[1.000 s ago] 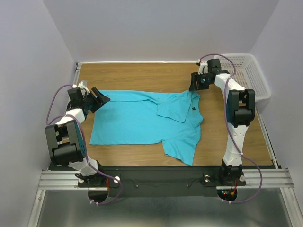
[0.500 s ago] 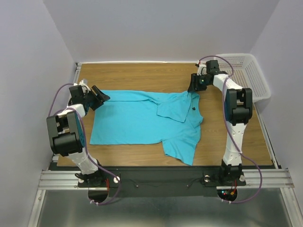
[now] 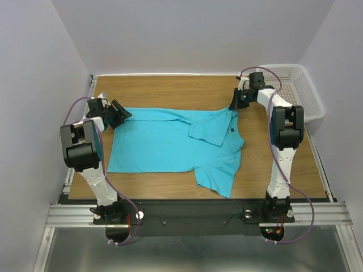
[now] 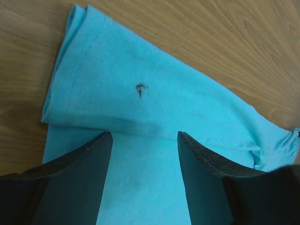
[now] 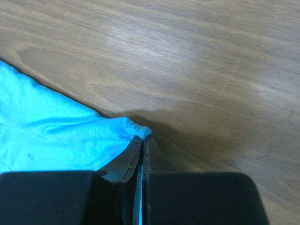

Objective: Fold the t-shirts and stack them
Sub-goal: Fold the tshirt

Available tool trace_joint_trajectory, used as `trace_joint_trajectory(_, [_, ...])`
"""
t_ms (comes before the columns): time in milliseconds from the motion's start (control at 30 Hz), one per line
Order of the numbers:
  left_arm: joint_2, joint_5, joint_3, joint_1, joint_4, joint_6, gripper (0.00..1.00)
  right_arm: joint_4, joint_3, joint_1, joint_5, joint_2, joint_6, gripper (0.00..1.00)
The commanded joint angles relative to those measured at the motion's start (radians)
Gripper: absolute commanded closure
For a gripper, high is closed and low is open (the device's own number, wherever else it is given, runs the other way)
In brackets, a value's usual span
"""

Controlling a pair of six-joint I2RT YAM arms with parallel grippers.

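We are working over a turquoise t-shirt [image 3: 170, 144] that is lying spread across the wooden bench [image 3: 170, 88]. Its length is running left to right, a flap of cloth is lying folded over near its right end, and one part is reaching toward the near edge. Our right pincer [image 3: 234, 106] is sitting low at the shirt's far right corner. In the right wrist view its jaws are squeezing together on a small bunched tip of the cloth there. Our left pincer [image 3: 120, 112] is hanging at the far left corner with its jaws standing apart. From the left wrist, the two dark fingers [image 4: 84, 164] are straddling a folded, stitched edge of the cloth, which is carrying a small dark speck [image 4: 140, 88]. We are unable to tell whether those fingers are touching the fabric. A white mesh basket [image 3: 300, 93] is sitting at the far right, just past the right arm.
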Motion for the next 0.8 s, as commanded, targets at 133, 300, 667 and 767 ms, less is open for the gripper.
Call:
trace_joint_trajectory(133, [0.026, -0.053, 0.051, -0.002, -0.046, 0.028, 0.31, 0.089, -0.063, -0.03, 0.078, -0.094, 0.014, 1.0])
trace_joint_trajectory(300, [0.026, -0.059, 0.057, -0.004, -0.055, 0.032, 0.31, 0.11, -0.095, -0.03, 0.159, -0.101, 0.029, 0.99])
trace_joint_trajectory(667, [-0.018, 0.013, 0.078, -0.002, -0.024, 0.067, 0.3, 0.15, -0.135, -0.03, 0.167, -0.14, 0.031, 0.93])
trace_joint_trajectory(767, [-0.077, 0.037, 0.086, -0.002, -0.014, 0.077, 0.3, 0.15, -0.11, -0.03, 0.144, -0.155, 0.02, 0.67])
